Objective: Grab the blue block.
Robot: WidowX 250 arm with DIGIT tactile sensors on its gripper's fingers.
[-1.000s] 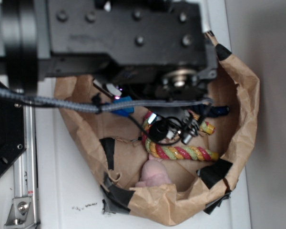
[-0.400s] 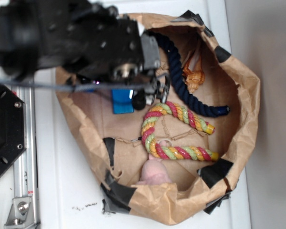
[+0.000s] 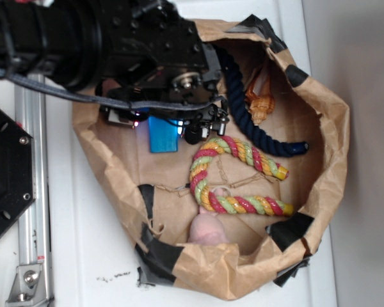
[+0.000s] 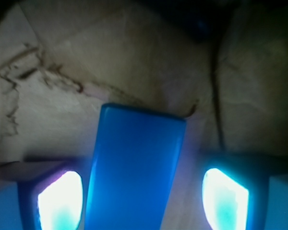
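The arm [image 3: 115,45] hides the far end of the blue block [image 3: 163,137] and part of the navy rope [image 3: 249,125], while the wrist view's lower edge crops the block.

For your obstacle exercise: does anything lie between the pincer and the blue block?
Nothing visible does. In the wrist view the blue block lies between the open pincer fingers on bare brown paper, with clear gaps either side.

Matte, smooth blue block [image 4: 134,167] lies on creased brown paper bag [image 3: 320,173].
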